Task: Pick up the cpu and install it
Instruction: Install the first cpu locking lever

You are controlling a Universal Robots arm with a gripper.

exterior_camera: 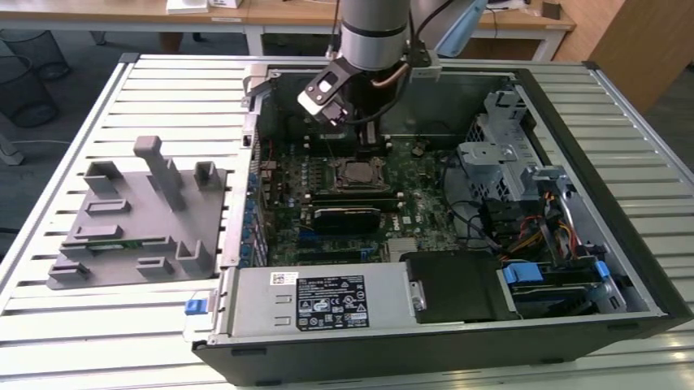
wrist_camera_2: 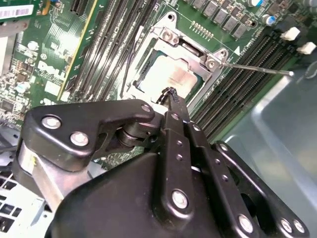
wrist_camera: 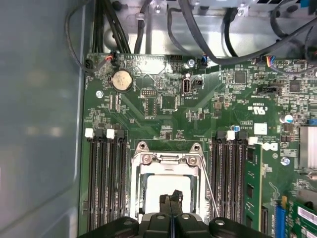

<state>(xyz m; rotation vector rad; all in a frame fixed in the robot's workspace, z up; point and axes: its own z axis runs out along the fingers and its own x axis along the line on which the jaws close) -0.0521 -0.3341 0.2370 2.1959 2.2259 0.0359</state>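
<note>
Directly over the cpu (wrist_camera: 154, 187) hangs the closed tool (wrist_camera: 171, 197), memory slots (wrist_camera: 106, 183) flanking.

This looks like a lab set up in an office room: an open computer case (exterior_camera: 488, 341) lies on a slatted metal tabletop (exterior_camera: 97, 325) under a robot arm (exterior_camera: 375, 32), with wooden desks (exterior_camera: 282, 10) and wire waste baskets (exterior_camera: 22, 85) behind.

Just beneath the matt black pincer (wrist_camera_2: 171, 95) with its bright steel screw heads, the cpu (wrist_camera_2: 168, 74) shows a smooth, pale metal lid with a satin shine. The socket frame (wrist_camera_2: 168, 34) around it is bare polished metal, and the motherboard (wrist_camera: 129, 106) beyond is glossy, green-lacquered.
</note>
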